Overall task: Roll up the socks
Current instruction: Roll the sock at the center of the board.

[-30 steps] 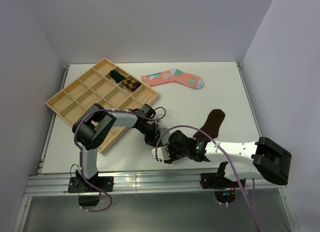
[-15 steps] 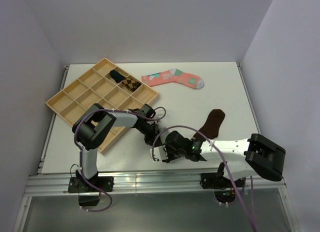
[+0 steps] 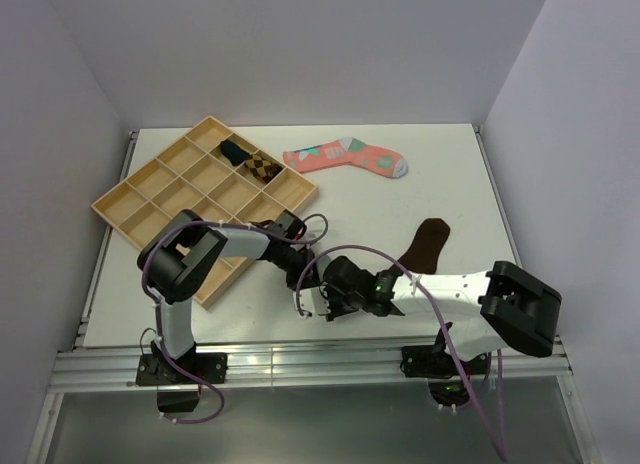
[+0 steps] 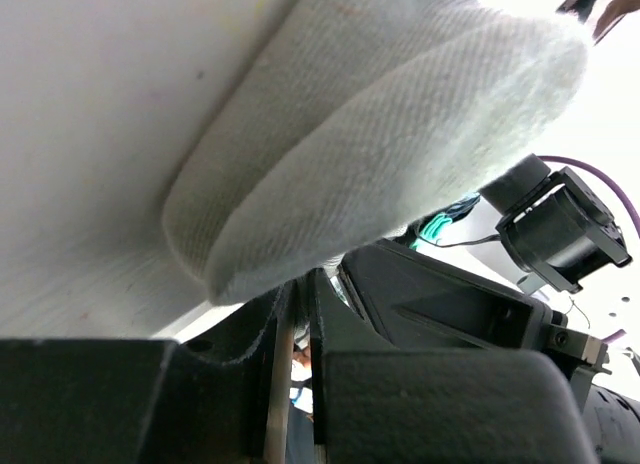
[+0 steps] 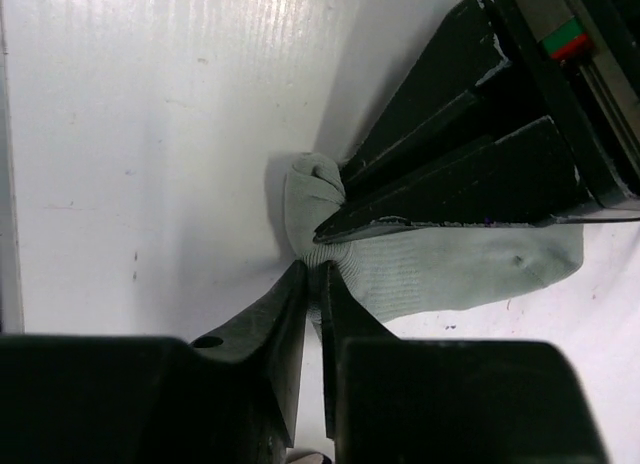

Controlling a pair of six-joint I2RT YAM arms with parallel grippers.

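Observation:
The grey sock (image 5: 450, 266) lies flat on the white table near its front edge, small and mostly hidden under the arms in the top view (image 3: 309, 307). My right gripper (image 5: 315, 274) is shut on the sock's near edge, and the fabric bunches between its tips. My left gripper (image 5: 332, 200) comes in from the other side, its black fingers nipping the sock's bunched end. In the left wrist view the sock (image 4: 380, 134) fills the frame above the almost shut left gripper (image 4: 300, 287). The dark brown sock (image 3: 425, 242) lies flat to the right, untouched.
A wooden compartment tray (image 3: 130, 199) stands at the back left with a dark rolled sock (image 3: 234, 150) and a checkered one (image 3: 262, 167) in it. A pink patterned sock (image 3: 346, 156) lies at the back. Both grippers (image 3: 300, 267) (image 3: 322, 302) meet close to the table's front edge.
My right gripper has stayed at the grey sock and closed on its edge. The left gripper has stayed at the sock with barely any movement.

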